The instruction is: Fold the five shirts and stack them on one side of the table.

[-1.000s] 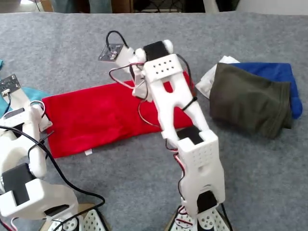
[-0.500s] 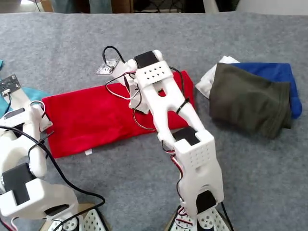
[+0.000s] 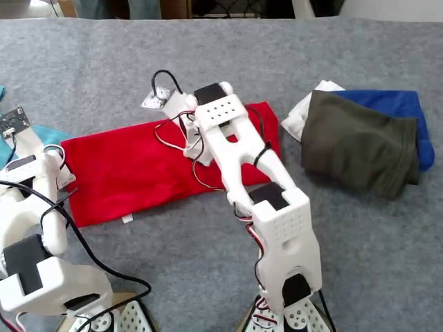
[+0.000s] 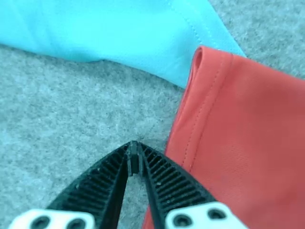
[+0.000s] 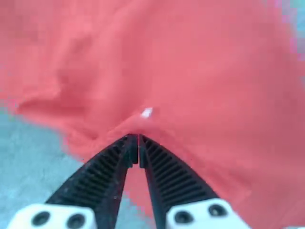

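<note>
- Grey felt-like table cover (image 3: 360, 55) spreads under both white arms, which stand side by side at its near edge.
- Across the middle lies the long red fabric shirt (image 3: 131, 166), folded into a flat band, its far end under the right arm.
- The right gripper (image 5: 135, 143) is over the red shirt's right part, inside its edges. Its ribbed black fingers (image 5: 100, 167) are together, holding nothing, coming down over the red cloth.
- The left gripper (image 4: 135, 160) points down at the grey cover, just beside the other end of the red shirt. Its fingers are pressed together with nothing between them.
- A turquoise fabric shirt (image 4: 119, 28) lies just beyond that end, its edge running under the red corner.
- Well apart, on the right side, a folded olive-green shirt (image 3: 356, 142) rests on a blue shirt (image 3: 394, 104), with a white shirt (image 3: 301, 114) poking out beneath.
</note>
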